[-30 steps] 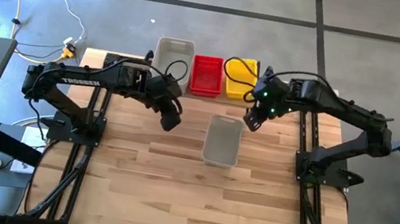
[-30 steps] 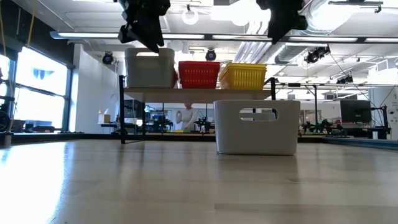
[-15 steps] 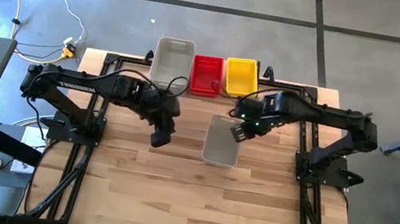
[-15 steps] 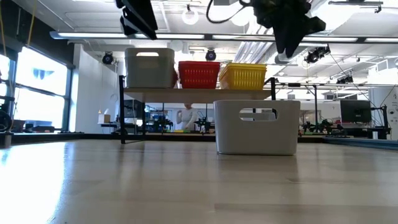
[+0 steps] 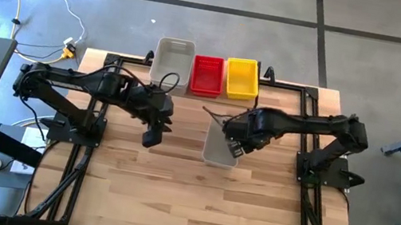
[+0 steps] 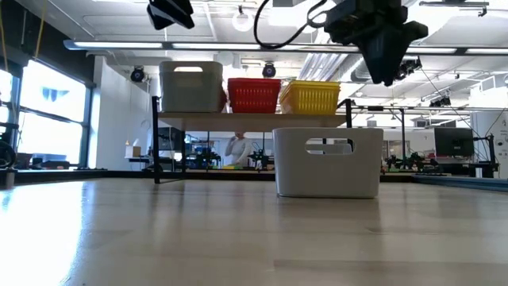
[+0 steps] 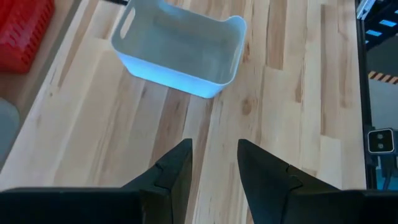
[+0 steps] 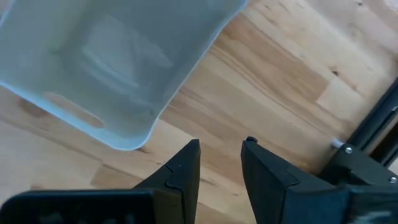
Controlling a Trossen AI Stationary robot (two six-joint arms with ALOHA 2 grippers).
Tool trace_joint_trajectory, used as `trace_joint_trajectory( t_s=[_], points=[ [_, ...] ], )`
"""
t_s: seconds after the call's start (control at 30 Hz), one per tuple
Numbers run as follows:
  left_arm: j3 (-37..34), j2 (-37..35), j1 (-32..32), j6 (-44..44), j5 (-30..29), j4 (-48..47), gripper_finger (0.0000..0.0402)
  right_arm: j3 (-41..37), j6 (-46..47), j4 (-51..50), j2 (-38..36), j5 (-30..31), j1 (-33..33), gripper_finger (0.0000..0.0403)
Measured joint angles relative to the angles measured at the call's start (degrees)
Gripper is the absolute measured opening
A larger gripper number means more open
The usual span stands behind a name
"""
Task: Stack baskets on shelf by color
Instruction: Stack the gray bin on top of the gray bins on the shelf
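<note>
Both arms hover above the wooden tabletop (image 5: 171, 197) with one basket still off the shelf.

A pale grey rectangular plastic basket (image 5: 219, 149) stands upright at the tabletop's centre. The right gripper (image 5: 236, 146), fingers parted and empty, hangs over the basket's 3 o'clock rim. The left gripper (image 5: 151, 136), also parted and empty, hovers at the basket's 9 o'clock, apart from it. At 12 o'clock, the low wooden-plank shelf with black legs (image 6: 246, 116) carries a grey basket (image 5: 172, 60), a red mesh basket (image 5: 207, 75) and a yellow basket (image 5: 241, 78) side by side.
</note>
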Motion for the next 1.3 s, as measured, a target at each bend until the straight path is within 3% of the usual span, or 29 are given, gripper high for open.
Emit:
trace_joint_trajectory(
  t_s=[0.27, 0.4, 0.7, 0.87, 1.3],
  points=[
    [0.0, -0.03, 0.02, 0.0, -0.02, -0.02, 0.012, -0.21, 1.96, -2.31, 0.16, 5.89, 2.14, 0.0103],
    [0.0, -0.03, 0.02, 0.0, -0.02, 0.0, 0.012, -5.88, 2.92, -0.3, -1.18, 5.9, 2.01, 0.0103],
    [0.0, -0.03, 0.02, 0.0, -0.03, 0.0, 0.012, -24.03, 6.99, 22.37, -8.96, 1.63, 1.23, 0.0103],
    [0.0, -0.01, 0.07, 0.0, -0.03, 0.02, 0.012, -28.23, 7.25, 32.55, -10.75, 2.77, -1.13, 0.0103],
    [0.02, -0.01, 0.09, -0.35, -2.22, 0.31, 0.012, -37.87, 8.95, 47.62, -10.51, 4.79, -6.73, 0.0103]
  ],
)
